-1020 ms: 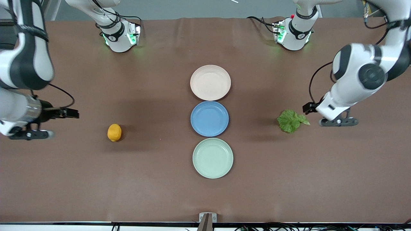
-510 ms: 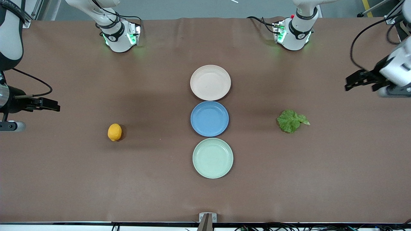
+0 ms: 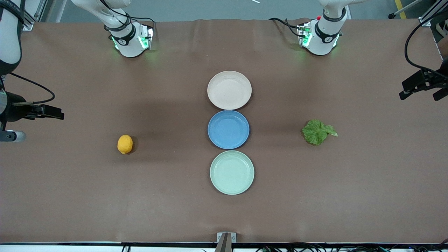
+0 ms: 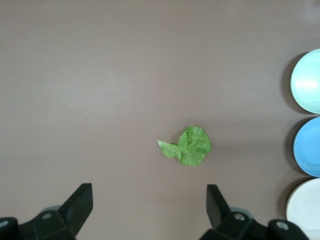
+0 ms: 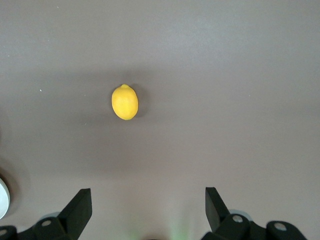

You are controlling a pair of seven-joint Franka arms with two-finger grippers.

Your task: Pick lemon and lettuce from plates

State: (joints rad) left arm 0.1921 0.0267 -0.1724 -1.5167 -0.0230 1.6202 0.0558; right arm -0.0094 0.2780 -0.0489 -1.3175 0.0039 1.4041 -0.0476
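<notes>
The lemon (image 3: 125,144) lies on the bare table toward the right arm's end, on no plate. The lettuce (image 3: 317,132) lies on the bare table toward the left arm's end. The beige plate (image 3: 229,90) and the mint green plate (image 3: 232,172) stand in the middle of the table, both empty. My right gripper (image 5: 147,205) is open and empty, high over the table, with the lemon (image 5: 124,102) below it. My left gripper (image 4: 148,205) is open and empty, high over the table, with the lettuce (image 4: 187,146) below it.
A blue plate (image 3: 228,129), also empty, sits between the beige and mint plates in one row. The two arm bases (image 3: 129,38) (image 3: 320,36) stand at the table's edge farthest from the front camera. Brown table surface lies all round the lemon and lettuce.
Both arms have drawn back and up toward their ends of the table. The left gripper has left the lettuce's side. Lemon, lettuce and plates have not moved.
</notes>
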